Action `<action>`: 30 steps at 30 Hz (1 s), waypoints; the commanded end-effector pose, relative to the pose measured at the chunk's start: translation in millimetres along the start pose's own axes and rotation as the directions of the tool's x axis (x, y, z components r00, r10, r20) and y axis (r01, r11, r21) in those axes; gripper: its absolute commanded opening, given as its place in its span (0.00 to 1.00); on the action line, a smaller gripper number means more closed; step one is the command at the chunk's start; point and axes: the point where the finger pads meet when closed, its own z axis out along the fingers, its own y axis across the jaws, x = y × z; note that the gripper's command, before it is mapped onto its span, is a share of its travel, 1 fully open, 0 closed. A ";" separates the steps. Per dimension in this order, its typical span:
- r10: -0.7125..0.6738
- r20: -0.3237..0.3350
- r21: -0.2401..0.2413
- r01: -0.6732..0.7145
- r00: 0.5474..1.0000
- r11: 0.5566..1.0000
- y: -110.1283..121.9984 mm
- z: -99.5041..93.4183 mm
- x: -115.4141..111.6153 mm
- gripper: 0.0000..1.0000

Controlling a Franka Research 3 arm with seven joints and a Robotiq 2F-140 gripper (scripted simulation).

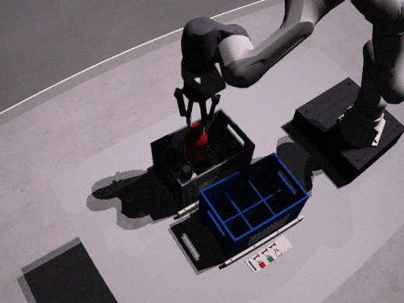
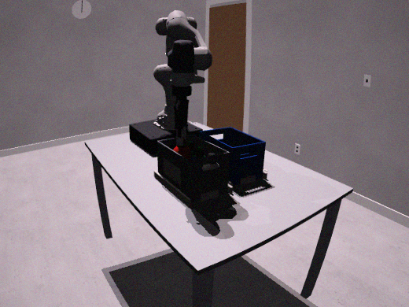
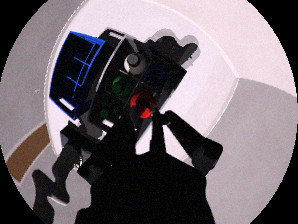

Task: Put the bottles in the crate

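With my gripper pinching the neck of the red bottle, I have the lifting step in hand; the bottle is partly inside the dark crate, its cap above the rim. Next, I judge, comes a straight rise until its base clears the walls, then a level carry to the blue crate.
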 end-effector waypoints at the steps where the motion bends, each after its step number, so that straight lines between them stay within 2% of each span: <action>1: -0.006 -0.004 -0.005 0.006 1.000 1.000 1.5 -12.8 2.2 0.00; 30: -0.006 -0.004 -0.005 0.006 1.000 1.000 1.3 -54.5 2.1 0.00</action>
